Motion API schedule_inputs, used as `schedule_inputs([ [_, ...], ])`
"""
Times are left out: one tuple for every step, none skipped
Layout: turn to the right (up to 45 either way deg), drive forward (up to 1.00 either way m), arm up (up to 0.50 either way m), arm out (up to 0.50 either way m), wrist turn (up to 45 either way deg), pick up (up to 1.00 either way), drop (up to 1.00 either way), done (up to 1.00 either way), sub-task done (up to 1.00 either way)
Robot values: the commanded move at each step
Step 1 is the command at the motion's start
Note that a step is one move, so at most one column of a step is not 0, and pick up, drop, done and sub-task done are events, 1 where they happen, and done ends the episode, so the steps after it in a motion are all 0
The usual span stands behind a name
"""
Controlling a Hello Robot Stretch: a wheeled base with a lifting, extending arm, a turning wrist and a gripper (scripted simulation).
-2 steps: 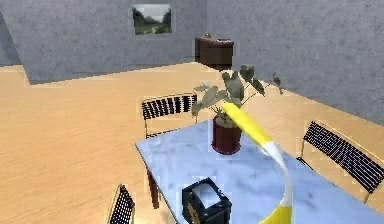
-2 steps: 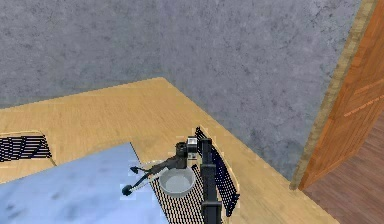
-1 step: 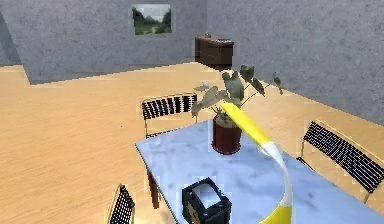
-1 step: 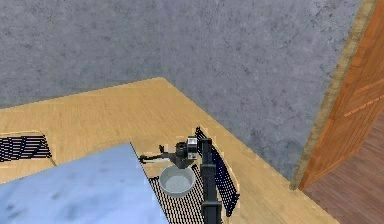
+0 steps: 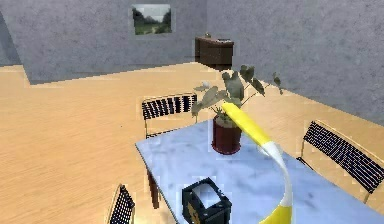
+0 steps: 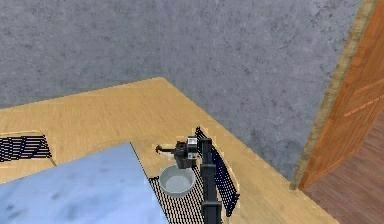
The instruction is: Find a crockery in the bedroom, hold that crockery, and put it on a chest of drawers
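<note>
Table [image 5: 180, 150] cut off at near and right edges, near-left chair [image 5: 122, 206] cut off at bottom, far cabinet [image 5: 214, 50] too small for detail, whether gripper [image 6: 164, 150] holds anything: cannot tell.

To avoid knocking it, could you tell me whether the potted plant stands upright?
Upright: the potted plant sits base-down on the table, leaves rising above.
</note>
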Motion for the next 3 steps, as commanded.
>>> schedule_inputs([
  [0.0, 0.0, -0.3, 0.0, 0.0, 0.0, 0.0, 0.0, 0.0],
  [0.0, 0.0, 0.0, 0.0, 0.0, 1.0, 0.0, 0.0, 0.0],
  [0.0, 0.0, 0.1, 0.0, 0.0, 0.0, 0.0, 0.0, 0.0],
])
